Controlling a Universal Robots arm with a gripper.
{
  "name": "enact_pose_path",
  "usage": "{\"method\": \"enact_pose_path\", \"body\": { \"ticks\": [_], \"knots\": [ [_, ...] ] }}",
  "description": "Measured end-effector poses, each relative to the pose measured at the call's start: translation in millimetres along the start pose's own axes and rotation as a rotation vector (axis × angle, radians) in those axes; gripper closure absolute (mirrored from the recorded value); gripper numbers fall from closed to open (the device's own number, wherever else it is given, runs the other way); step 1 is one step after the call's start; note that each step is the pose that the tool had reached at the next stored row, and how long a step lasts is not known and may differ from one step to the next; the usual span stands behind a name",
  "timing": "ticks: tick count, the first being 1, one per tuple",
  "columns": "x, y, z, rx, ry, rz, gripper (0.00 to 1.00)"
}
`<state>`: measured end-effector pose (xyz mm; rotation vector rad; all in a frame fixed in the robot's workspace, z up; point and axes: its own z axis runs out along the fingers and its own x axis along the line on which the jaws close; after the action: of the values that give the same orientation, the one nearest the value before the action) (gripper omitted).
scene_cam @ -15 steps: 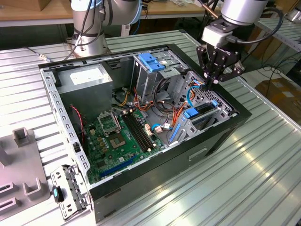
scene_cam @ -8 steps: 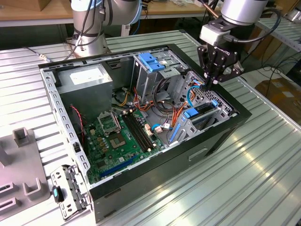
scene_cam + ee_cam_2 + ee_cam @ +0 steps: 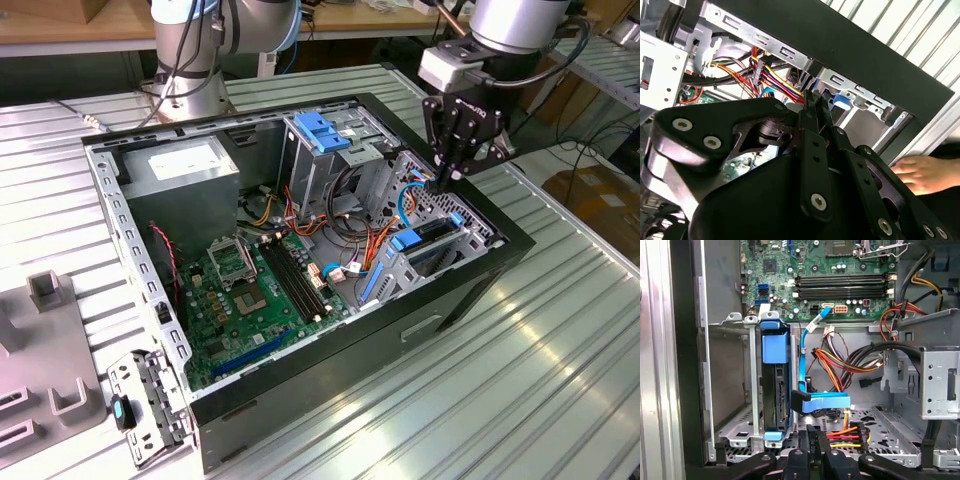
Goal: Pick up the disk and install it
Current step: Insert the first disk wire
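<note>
Well: disk (image 3: 430, 235) seated in its bay, gripper (image 3: 445, 180) nearly closed beside it

So, from where I stood, the open computer case (image 3: 470, 290) lay on the ribbed metal table (image 3: 520, 380) with its inside facing up. The disk stood on edge in the grey drive bay (image 3: 395, 275), at the near corner of the case toward the exterior view's right. Blue carrier rails showed at both ends of its slot. In the first wrist view the dark edge of the disk ran between the bay's metal walls, with a blue tab at each end.

The gripper hung over the far end of that bay with its black fingers (image 3: 807, 435) pointing down into the case. They were nearly together, with something thin most likely caught between them (I looked in both wrist views). The tips sat just beside the disk's slot, and I could not tell whether they touched the carrier. Next to them, a flat blue data cable (image 3: 825, 400) looped up from the floor of the case. A bundle of red, yellow and orange wires (image 3: 840, 365) crossed behind it.

Farther toward the exterior view's left lay the green motherboard (image 3: 250, 300). Beyond it sat the grey power supply (image 3: 185, 165). A blue-handled bracket (image 3: 322, 130) sat on top of the tall drive cage at the far side. In the second wrist view, a person's hand (image 3: 920, 172) rested outside the case wall. A grey fixture (image 3: 45, 360) stood on the table at the near left.
</note>
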<state>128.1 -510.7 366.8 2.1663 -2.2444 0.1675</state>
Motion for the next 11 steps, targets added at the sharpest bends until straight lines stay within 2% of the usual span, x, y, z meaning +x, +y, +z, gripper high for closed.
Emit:
{"method": "enact_pose_path", "body": {
  "ticks": [7, 11],
  "knots": [
    [0.0, 0.0, 0.1, -0.0084, 0.0066, 0.096, 0.82],
    [0.0, 0.0, 0.1, -0.0092, 0.0074, 0.106, 0.82]
  ]
}}
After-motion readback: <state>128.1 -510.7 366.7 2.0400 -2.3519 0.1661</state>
